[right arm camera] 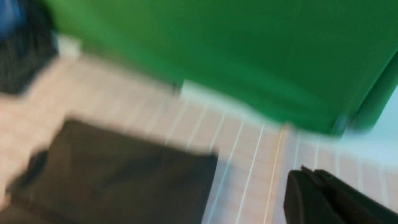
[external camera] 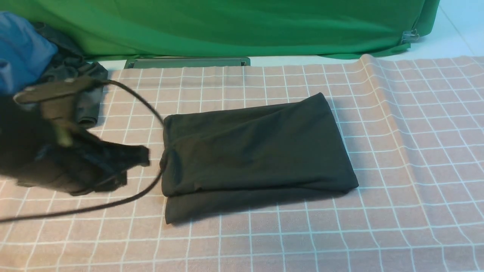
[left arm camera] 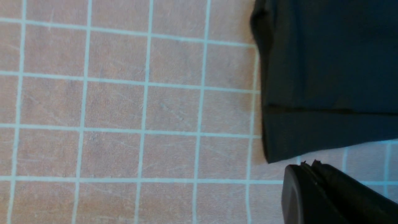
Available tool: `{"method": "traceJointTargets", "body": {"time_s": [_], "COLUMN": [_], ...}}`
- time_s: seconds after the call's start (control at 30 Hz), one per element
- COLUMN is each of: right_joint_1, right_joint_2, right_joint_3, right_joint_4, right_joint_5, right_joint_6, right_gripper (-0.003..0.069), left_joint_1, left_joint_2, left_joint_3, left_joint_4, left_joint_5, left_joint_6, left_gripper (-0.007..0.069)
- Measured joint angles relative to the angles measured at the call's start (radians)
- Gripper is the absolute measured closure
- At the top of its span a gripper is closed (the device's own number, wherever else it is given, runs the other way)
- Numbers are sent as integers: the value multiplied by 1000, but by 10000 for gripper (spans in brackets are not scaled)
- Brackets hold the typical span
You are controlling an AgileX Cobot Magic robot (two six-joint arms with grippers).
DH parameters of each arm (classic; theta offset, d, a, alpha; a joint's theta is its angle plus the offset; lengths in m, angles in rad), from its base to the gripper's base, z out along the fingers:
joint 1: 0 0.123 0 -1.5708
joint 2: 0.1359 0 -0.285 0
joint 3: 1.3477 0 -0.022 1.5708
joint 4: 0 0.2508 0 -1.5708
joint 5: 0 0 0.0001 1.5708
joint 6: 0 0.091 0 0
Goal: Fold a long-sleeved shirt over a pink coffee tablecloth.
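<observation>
The long-sleeved shirt [external camera: 257,147] lies folded into a black rectangle in the middle of the pink coffee tablecloth [external camera: 416,151], its print hidden. My left gripper [external camera: 145,156] hovers blurred just left of the shirt's left edge. In the left wrist view its shut, empty jaws [left arm camera: 309,163] sit beside a corner of the shirt [left arm camera: 326,77], over the cloth [left arm camera: 124,109]. My right arm is out of the front view. Its wrist view, blurred, shows the right gripper [right arm camera: 306,170] shut and empty above the cloth [right arm camera: 248,161], off to one side of the shirt [right arm camera: 118,177].
A green backdrop cloth [external camera: 227,26] hangs across the back. A blue garment [external camera: 19,49] and a dark grey-green garment [external camera: 81,94] are piled at the far left. A black cable [external camera: 140,100] loops from the left arm past the shirt's left edge. A grey strip [external camera: 187,62] lies at the back.
</observation>
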Motion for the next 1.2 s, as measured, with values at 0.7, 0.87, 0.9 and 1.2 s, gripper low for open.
{"method": "traceJointTargets", "body": {"time_s": [0.7,0.87,0.9,1.2], "right_joint_1": [0,0,0,0], "right_joint_2": [-707,-707,-707,-707], "right_joint_3": [709,709,709,709], "right_joint_4": [-8,-8,-8,-8], "right_joint_5": [-797,-797,-797,-797], "right_joint_6": [11,12,12,17], "right_gripper": [487,472,472,448], "left_joint_1": [0,0,0,0], "left_joint_2": [-897,-897,-897,-897], "left_joint_3": [457,457,457,457], "left_joint_4": [-18,-18,-18,-18], "left_joint_5": [-298,-299,-299,-299], "left_joint_6": [-97,-97,-97,-97], "left_gripper": [611,611,611,611]}}
